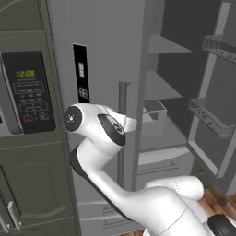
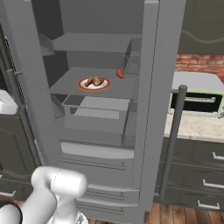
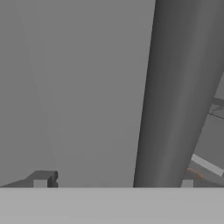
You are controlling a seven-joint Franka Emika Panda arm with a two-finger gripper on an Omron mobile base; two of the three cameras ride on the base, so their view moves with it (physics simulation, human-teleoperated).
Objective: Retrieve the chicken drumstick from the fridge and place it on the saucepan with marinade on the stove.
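Closest to the hand camera, the bar handle [image 3: 175,87] of the fridge [image 3: 78,87] is seen as a thick grey column against the flat door panel. The gripper [image 3: 113,184] is presented to this door with its jaws spread wide. The handle stands between the two fingertips [image 3: 40,183], close to the right-hand tip as pictured and clear of the other. Nothing is held.

The chicken drumstick [image 2: 94,82] is located inside the open compartment, on a red-rimmed white plate [image 2: 81,86] that rests on the middle shelf [image 2: 65,85]. A small red-orange item [image 2: 120,74] is placed further back on the same shelf, apart from the plate. A clear bin [image 2: 94,114] is mounted directly beneath the shelf.

The relation governing the coming move is judged as follows. The drumstick is not in line with the jaws: it lies to one side of the door panel at which the claw is aimed, past the door's edge and deeper into the cabinet. A withdrawal from the handle and a swing around that edge are therefore judged necessary before any approach is made.

In the right base view, the long axis of the drumstick is seen to run roughly across the plate, parallel to the front edge of the shelf. A grasp across the short dimension, with the jaws set front to back, is considered suitable. Exact tilt cannot be determined at this size.
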